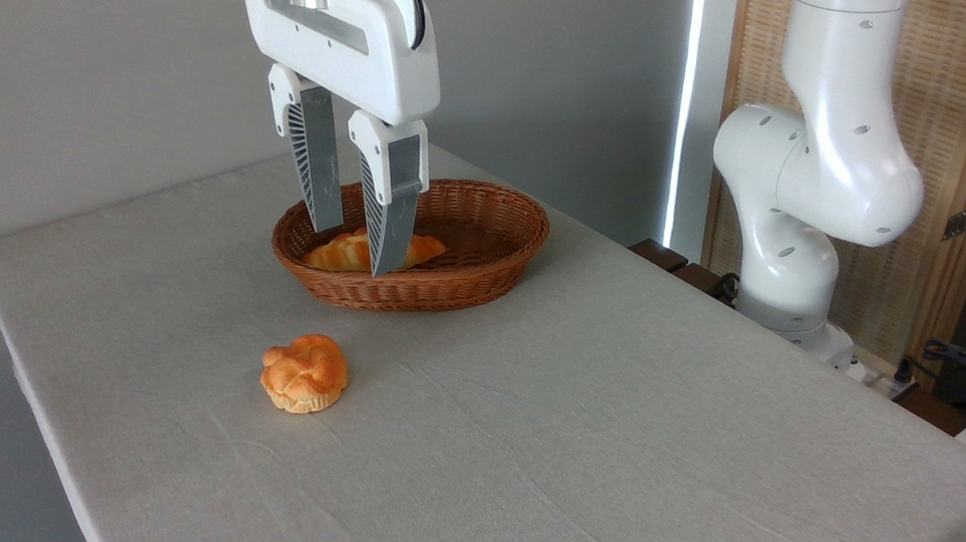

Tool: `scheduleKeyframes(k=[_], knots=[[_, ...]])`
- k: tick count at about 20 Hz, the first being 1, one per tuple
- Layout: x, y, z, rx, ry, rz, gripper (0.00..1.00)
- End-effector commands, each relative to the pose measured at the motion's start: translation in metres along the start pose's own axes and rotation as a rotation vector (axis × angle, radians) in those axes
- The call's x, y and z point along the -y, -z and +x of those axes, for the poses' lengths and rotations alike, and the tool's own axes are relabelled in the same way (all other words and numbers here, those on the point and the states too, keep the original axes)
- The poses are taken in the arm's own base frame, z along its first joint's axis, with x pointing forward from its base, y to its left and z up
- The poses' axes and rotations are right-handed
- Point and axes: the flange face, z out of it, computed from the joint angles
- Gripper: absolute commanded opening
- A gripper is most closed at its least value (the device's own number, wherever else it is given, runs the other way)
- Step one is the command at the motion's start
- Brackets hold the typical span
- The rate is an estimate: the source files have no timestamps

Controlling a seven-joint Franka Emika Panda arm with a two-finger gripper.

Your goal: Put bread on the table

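One bread (pixel 350 250) lies in wicker basket (pixel 489 209) at back of table (pixel 610 428); gripper (pixel 352 251) high in front of it w/ jaws apart, holding nothing; round bun (pixel 304 373) on cloth nearby.

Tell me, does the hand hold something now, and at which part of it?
Nothing is held. The hand is open high in front of the basket, its fingers apart, and the bread lies in the basket below and behind them.
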Motion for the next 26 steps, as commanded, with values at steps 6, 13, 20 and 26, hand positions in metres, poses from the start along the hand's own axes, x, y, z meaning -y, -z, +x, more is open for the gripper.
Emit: scheduleKeyframes(k=[6, 13, 20, 26], knots=[[0.003, 0.002, -0.005, 0.009, -0.008, -0.006, 1.00], [0.000, 0.000, -0.001, 0.003, -0.014, -0.004, 1.00], [-0.014, -0.003, 0.006, 0.003, -0.041, -0.012, 1.00], [-0.084, -0.014, 0.038, -0.012, -0.161, -0.057, 1.00]])
